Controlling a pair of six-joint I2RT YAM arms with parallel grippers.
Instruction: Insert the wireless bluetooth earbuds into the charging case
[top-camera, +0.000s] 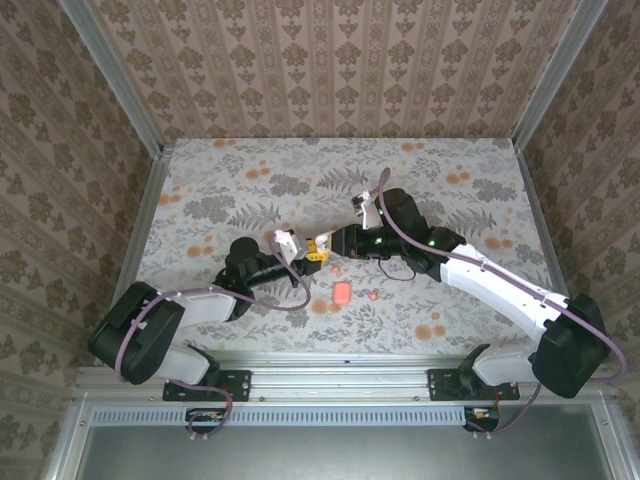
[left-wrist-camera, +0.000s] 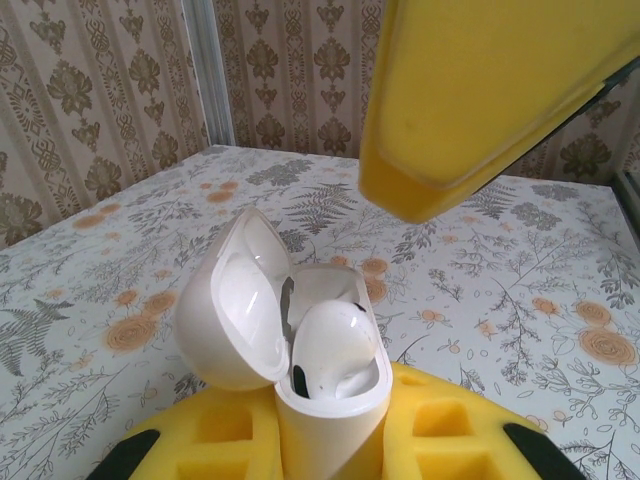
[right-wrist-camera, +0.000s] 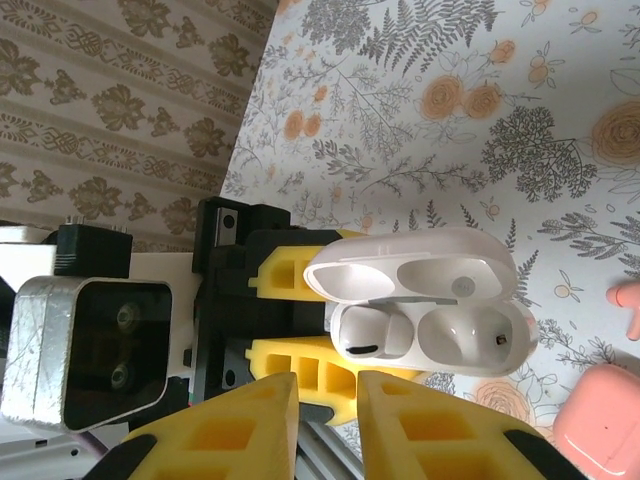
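Observation:
My left gripper (left-wrist-camera: 330, 445) is shut on a white charging case (left-wrist-camera: 330, 400), which stands upright between the yellow pads with its lid (left-wrist-camera: 230, 300) swung open. A white earbud (left-wrist-camera: 335, 350) sits in one of the case's slots. In the right wrist view the same case (right-wrist-camera: 470, 345) shows that earbud (right-wrist-camera: 365, 335) in one slot, and the other slot is bare. My right gripper (right-wrist-camera: 328, 400) hovers just short of the case, jaws a narrow gap apart with nothing between them. From above, both grippers (top-camera: 315, 250) (top-camera: 343, 240) meet at mid-table.
A red-coral case (top-camera: 342, 292) lies shut on the table just in front of the grippers, its corner also in the right wrist view (right-wrist-camera: 600, 425). Two small red earbuds (top-camera: 336, 268) (top-camera: 372, 294) lie loose near it. Metal-framed wallpapered walls enclose the floral table (top-camera: 250, 170).

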